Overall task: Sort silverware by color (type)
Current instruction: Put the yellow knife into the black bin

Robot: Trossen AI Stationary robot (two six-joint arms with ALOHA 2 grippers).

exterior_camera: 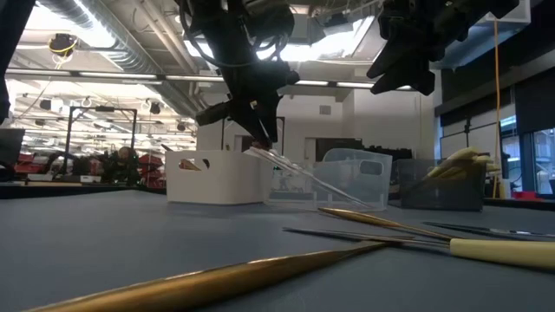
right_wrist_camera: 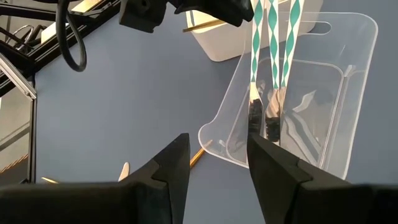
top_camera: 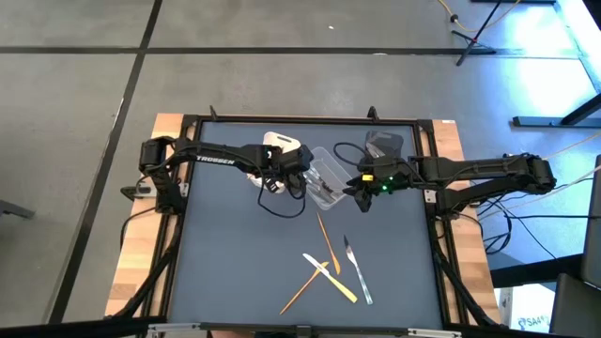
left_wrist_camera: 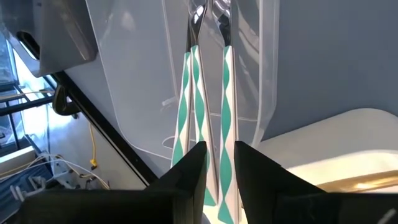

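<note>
My left gripper (top_camera: 299,178) is shut on a few slim utensils (left_wrist_camera: 211,93) with white-and-teal patterned handles and shiny ends, above the clear tub (top_camera: 324,180). Their lower ends (right_wrist_camera: 264,115) reach into that tub. My right gripper (right_wrist_camera: 217,162) is open, raised just right of the clear tub (right_wrist_camera: 336,93), and touches nothing. Several tan, yellow and silver pieces of silverware (top_camera: 333,268) lie flat on the table's near middle; in the low view they show as long tan and yellow shafts (exterior_camera: 217,277). My left gripper pinches the patterned handles (left_wrist_camera: 214,146) between its two fingers, near their upper ends. The fingers come from above, slanting down along the pieces. The utensils (exterior_camera: 295,169) hang slanted below the fingers, lifted off the table, with their shiny ends inside the clear tub.
A white tub (top_camera: 279,145) stands left of the clear one and a dark grey tub (top_camera: 383,145) right of it, holding yellow pieces (exterior_camera: 455,160). A black cable (top_camera: 282,202) loops above the dark mat. The mat (top_camera: 235,263) lies inside a black frame.
</note>
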